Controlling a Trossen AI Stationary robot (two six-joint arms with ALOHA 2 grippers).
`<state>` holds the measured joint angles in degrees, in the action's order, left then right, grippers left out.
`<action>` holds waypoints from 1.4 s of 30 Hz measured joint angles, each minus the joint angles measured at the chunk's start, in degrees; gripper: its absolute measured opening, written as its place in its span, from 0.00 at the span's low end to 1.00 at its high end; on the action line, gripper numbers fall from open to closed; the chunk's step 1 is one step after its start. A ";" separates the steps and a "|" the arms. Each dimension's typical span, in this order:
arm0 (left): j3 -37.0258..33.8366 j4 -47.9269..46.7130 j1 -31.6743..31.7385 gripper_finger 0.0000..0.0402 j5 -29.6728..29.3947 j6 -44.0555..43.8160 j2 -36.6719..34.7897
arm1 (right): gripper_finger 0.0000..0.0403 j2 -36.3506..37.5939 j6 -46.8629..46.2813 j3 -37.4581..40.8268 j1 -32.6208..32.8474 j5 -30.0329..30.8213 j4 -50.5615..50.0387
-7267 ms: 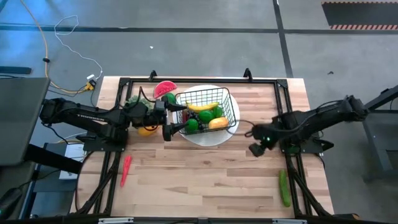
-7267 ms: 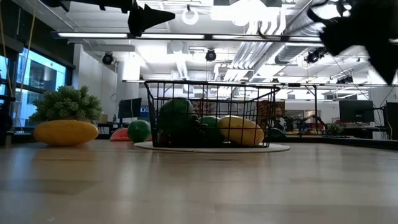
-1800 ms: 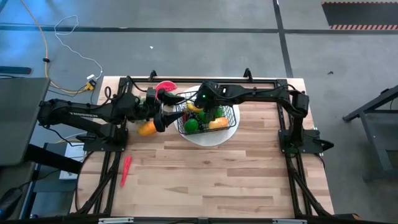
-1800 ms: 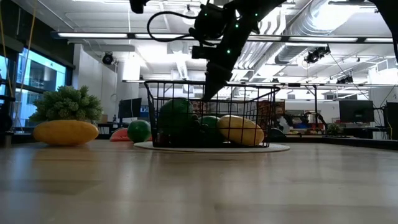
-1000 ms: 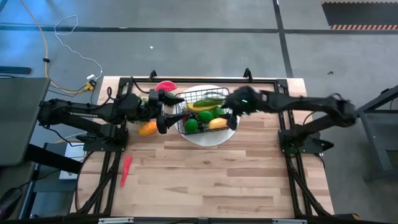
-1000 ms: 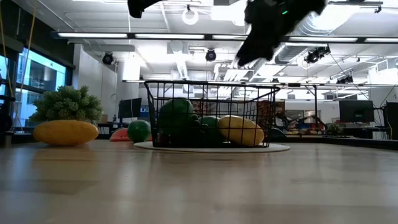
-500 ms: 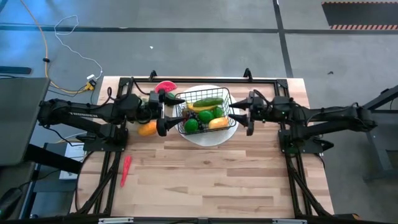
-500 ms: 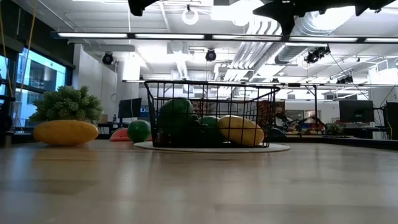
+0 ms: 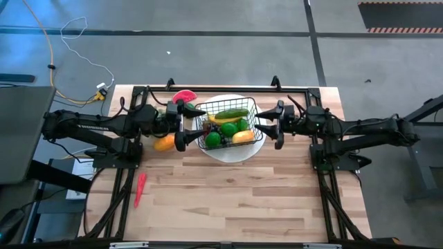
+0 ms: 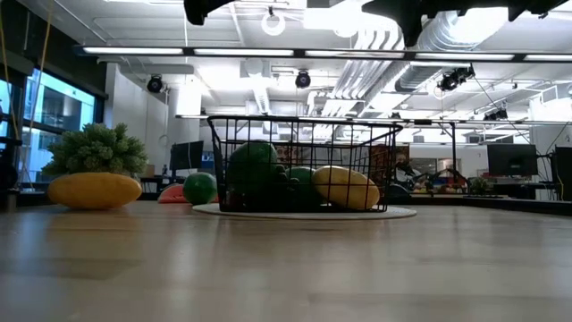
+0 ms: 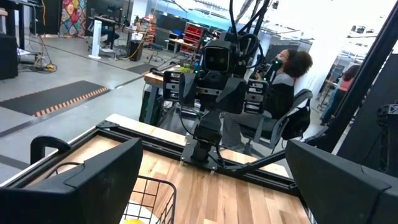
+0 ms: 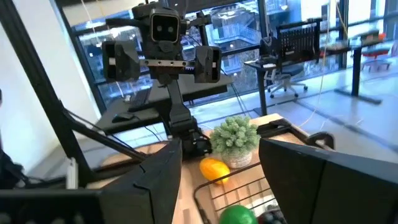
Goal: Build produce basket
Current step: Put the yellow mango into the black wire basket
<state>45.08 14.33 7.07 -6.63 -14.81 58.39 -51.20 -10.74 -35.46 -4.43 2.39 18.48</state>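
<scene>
The black wire basket stands on a round white plate. A green cucumber lies across its top, over a banana, limes, dark grapes and an orange-yellow fruit. My left gripper hovers open just left of the basket. My right gripper hovers open just right of it. The two face each other. A watermelon slice, a bushy green potted plant and an orange-yellow fruit lie left of the basket. A red pepper lies near the left front.
In the low view both grippers show only at the top edge, well above the basket rim. A lime sits on the table left of the plate. Bare wood spreads across the near half of the table. A person sits beyond the table's right side.
My right gripper has drawn back from above the basket's right part toward the table's right edge and settled level beside the basket, facing it. The cucumber now lies across the basket's top. My left gripper has risen slightly.
</scene>
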 joint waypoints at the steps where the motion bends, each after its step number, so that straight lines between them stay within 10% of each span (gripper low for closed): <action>1: 0.00 0.00 0.00 0.95 0.00 0.00 0.00 | 0.49 0.00 1.16 0.00 0.00 0.00 0.00; 29: 0.36 -0.91 0.00 0.95 0.36 -2.45 0.00 | 0.49 0.00 2.18 0.00 -0.02 0.00 -0.26; 42: 6.86 -57.94 0.63 0.95 -9.85 -11.84 0.95 | 0.49 0.00 2.21 -0.02 -0.04 0.01 -1.98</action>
<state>51.94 -43.61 7.70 -16.48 -26.65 59.34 -51.20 -8.54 -35.48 -4.47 2.40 16.50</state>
